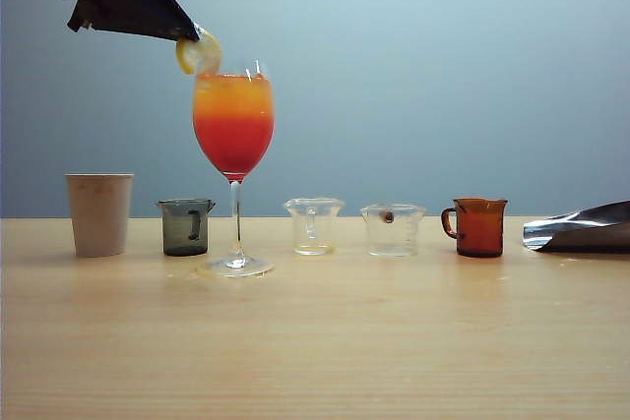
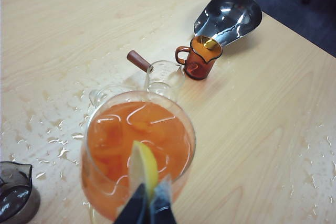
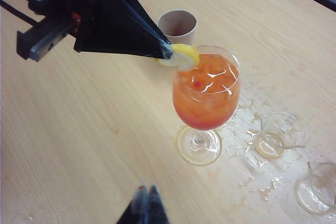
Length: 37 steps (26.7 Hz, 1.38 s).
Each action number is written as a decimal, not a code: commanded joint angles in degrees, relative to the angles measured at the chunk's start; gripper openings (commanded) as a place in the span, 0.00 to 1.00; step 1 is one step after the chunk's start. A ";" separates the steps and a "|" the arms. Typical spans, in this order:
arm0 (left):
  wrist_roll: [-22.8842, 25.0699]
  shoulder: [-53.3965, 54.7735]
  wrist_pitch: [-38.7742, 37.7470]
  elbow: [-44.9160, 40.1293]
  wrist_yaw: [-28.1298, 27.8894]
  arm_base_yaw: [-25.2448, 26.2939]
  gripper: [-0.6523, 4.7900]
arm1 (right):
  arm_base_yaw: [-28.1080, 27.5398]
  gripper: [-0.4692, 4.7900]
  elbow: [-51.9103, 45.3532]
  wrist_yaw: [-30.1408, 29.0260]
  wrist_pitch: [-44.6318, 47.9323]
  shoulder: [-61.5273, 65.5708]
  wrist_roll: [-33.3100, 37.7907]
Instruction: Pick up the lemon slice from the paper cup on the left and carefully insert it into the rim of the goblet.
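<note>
The goblet stands left of centre with its orange-over-red drink. My left gripper reaches in from the upper left, shut on the lemon slice. The slice hangs at the glass's left rim, its lower edge at rim level. The left wrist view shows the slice edge-on between the fingertips, over the near rim of the goblet. I cannot tell whether it sits on the rim. The paper cup stands at the far left. My right gripper is shut and empty, high over bare table, apart from the goblet.
In a row beside the goblet stand a dark grey-green jug, two clear jugs and an amber jug. A metal scoop lies at the far right. Water drops wet the table around the goblet's foot.
</note>
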 commanded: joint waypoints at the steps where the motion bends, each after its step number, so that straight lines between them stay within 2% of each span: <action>1: 0.22 -0.13 0.98 0.20 -0.02 0.00 0.11 | 0.04 0.08 0.20 -0.28 0.94 -0.20 -0.17; 7: 0.20 0.04 0.96 0.20 -1.70 -0.04 0.11 | 0.04 0.08 0.17 -0.28 0.94 -0.20 -0.15; 27: 0.17 0.72 0.98 0.20 -1.66 -0.09 0.11 | 0.07 0.08 0.20 -0.28 0.94 -0.20 -0.15; 28: 0.15 0.70 1.01 0.20 -1.64 -0.09 0.13 | 0.07 0.08 0.20 -0.28 0.94 -0.20 -0.15; 29: 0.15 0.68 1.01 0.20 -1.64 -0.09 0.21 | 0.07 0.08 0.20 -0.28 0.94 -0.20 -0.15; 31: -0.02 0.68 0.98 0.20 -0.98 -0.09 0.28 | 0.07 0.08 0.20 -0.28 0.94 -0.20 -0.15; 37: -0.24 0.57 0.96 0.20 -0.94 -0.07 0.29 | 0.07 0.08 0.20 -0.28 0.94 -0.20 -0.15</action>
